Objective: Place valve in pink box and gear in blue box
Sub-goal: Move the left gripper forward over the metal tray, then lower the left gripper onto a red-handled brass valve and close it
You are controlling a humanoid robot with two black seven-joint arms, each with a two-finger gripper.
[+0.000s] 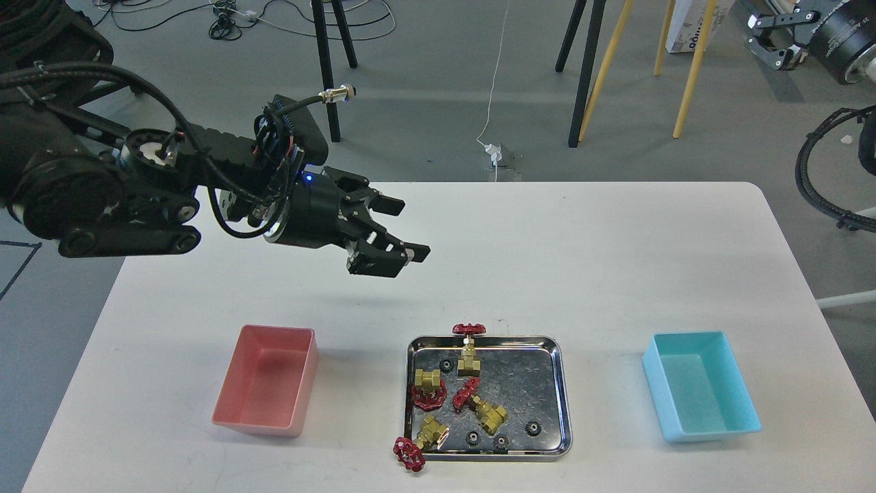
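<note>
Four brass valves with red handwheels lie in a shiny steel tray (563, 390): one at the back (469, 357), one at the left (428, 378), one in the middle (490, 413), and one at the front left (431, 433) with its handwheel over the rim. Several tiny black gears, such as this gear (534, 428), lie among them. The pink box (260, 418) stands empty left of the tray. The blue box (712, 430) stands empty to the right. My left gripper (408, 228) is open and empty, above the table behind the tray. My right gripper (765, 40) is open, high at the top right, off the table.
The white table (582, 260) runs on past the bottom of the picture below the boxes. Beyond its far edge are stand legs (588, 75), cables and an office chair on the floor.
</note>
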